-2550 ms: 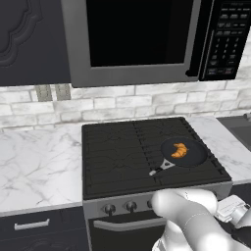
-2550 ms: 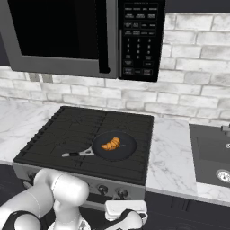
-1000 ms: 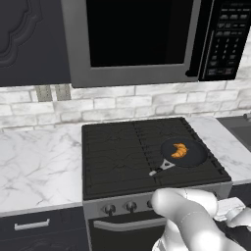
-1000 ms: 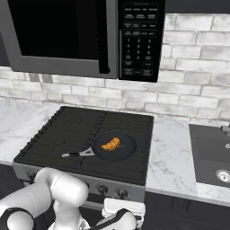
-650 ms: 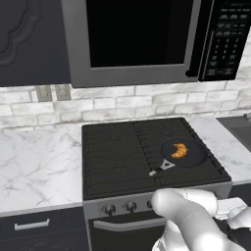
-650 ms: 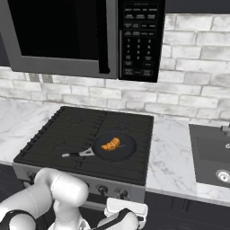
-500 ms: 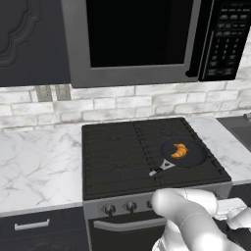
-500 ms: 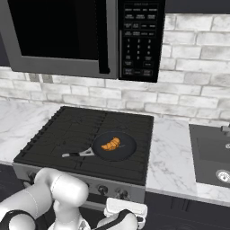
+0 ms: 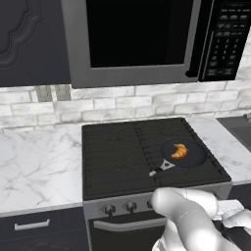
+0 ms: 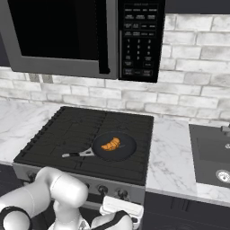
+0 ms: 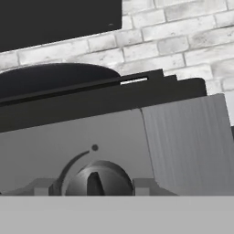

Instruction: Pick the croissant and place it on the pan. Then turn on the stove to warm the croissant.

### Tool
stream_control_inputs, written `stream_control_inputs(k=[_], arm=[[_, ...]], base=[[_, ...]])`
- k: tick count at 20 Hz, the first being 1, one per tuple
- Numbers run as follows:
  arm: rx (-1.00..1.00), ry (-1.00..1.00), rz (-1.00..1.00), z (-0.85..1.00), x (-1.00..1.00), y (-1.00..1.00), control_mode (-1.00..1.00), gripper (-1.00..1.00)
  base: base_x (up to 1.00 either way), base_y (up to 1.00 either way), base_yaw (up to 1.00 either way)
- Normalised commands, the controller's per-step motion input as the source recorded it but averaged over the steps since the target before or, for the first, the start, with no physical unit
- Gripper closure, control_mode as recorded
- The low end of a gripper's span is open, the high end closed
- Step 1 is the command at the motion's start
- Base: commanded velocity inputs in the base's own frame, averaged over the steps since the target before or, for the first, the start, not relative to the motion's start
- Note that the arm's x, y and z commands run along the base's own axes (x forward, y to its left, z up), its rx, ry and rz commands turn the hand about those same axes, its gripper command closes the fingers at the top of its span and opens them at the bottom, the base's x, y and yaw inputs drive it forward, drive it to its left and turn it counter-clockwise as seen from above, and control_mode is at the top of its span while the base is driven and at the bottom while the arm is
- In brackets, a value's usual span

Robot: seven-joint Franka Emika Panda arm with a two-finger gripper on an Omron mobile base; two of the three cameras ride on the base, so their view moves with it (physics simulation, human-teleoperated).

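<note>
Croissant [image 9: 179,151] first: from where I sit it lies inside the pan [image 9: 190,156], curled and golden, roughly in the middle of the black dish. Sweeping left to right in the left base view, I get a stretch of white marble counter [image 9: 34,169], then the stove [image 9: 122,157] with its dark grates, and the pan sits on the stove's right half, its short grey handle [image 9: 161,168] pointing toward the stove's front edge and slightly left. Along the silver front panel I can pick out round knobs [image 9: 109,209] near the left end; the arm's white body covers the panel further right. Above it all hangs the microwave [image 9: 147,39], its keypad on the right side.

In the right base view the croissant [image 10: 110,144] again rests in the pan [image 10: 115,147], about midway between the stove's front and back edges and right of centre, with the sink [image 10: 211,155] set into the counter well off to the right.

The hand view looks straight at the stove's front panel from very close. One dark knob [image 11: 97,180] sits low and left of centre, with a small dot above it and a curved mark running up its left side. The gripper's fingertips [image 11: 137,186] flank that knob, one on each side, but I cannot tell whether they are touching it or merely bracketing it, so I can't call the pincer open or closed.
</note>
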Motion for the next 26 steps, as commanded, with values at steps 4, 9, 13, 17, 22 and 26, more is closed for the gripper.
stream_control_inputs(k=[4,9,13,17,22,26], arm=[[0.0,0.0,-0.1,-0.16,0.14,0.41,-1.0,-1.0],[0.0,0.0,-0.09,-0.09,0.16,0.32,-1.0,1.0],[0.0,0.0,-0.06,0.0,0.18,0.13,-1.0,1.0],[0.0,0.0,-0.03,0.0,0.21,0.04,-1.0,1.0],[0.0,0.0,0.0,0.0,0.05,0.0,-1.0,1.0],[0.0,0.0,0.0,0.0,0.0,0.0,-1.0,1.0]], base=[[0.0,0.0,0.0],[0.0,0.0,0.0],[0.0,0.0,0.0],[0.0,0.0,0.0],[0.0,0.0,0.0],[0.0,0.0,0.0]])
